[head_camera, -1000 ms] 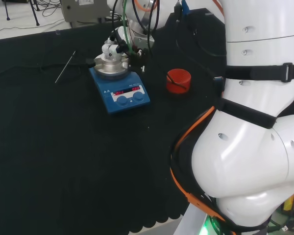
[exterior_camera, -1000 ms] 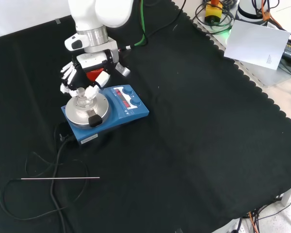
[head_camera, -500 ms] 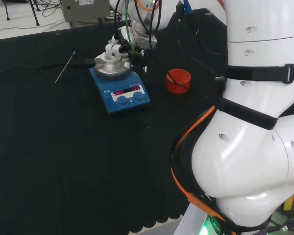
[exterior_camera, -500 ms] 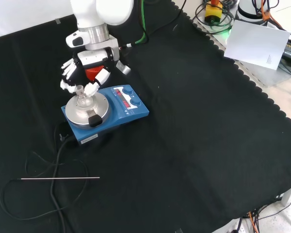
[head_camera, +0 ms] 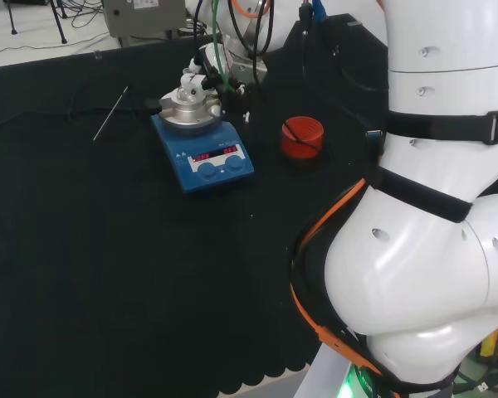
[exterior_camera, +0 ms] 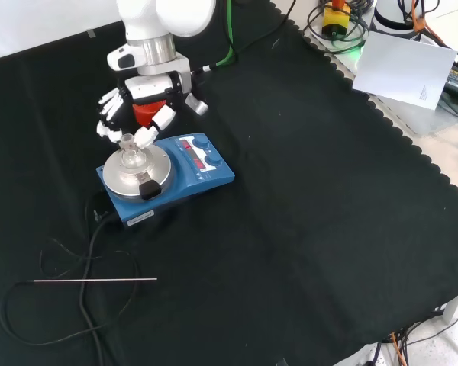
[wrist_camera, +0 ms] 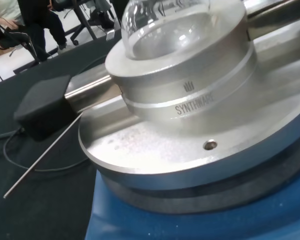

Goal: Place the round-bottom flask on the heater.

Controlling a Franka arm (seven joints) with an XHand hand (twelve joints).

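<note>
Round-bottom flask (exterior_camera: pixel 129 157) seated upright in the metal well of the heater (exterior_camera: pixel 165 177), neck up; clear glass, contents not discernible; in wrist view, flask bulb (wrist_camera: pixel 165 22) resting inside the silver ring block, atop the round plate of the heater (wrist_camera: pixel 190 150).

Robot hand (exterior_camera: pixel 130 114) just beyond the flask in front view, fingers (exterior_camera: pixel 147 136) relaxed and spread, tips close beside the flask neck; contact with the glass not resolvable; nothing clamped, fingers apart. In head view, robot hand (head_camera: pixel 201 76) just to the right of the flask (head_camera: pixel 187 89), above the heater (head_camera: pixel 202 149).

Heater blue-bodied, red display and two knobs on its front panel, silver top plate; black block on a rod (wrist_camera: pixel 42 106) projecting from the side of the plate; black power cable (exterior_camera: pixel 57 293) trailing from the heater across the black cloth of the tabletop (exterior_camera: pixel 305 229).

Thin metal rod (exterior_camera: pixel 95 280) lying flat on the tabletop, well apart from the heater, nearer the camera in front view; to the left of the heater in head view (head_camera: pixel 110 114).

Red ribbed ring stand (head_camera: pixel 302 137) on the tabletop to the right of the heater in head view; partly hidden behind the robot hand in front view (exterior_camera: pixel 143 113).
</note>
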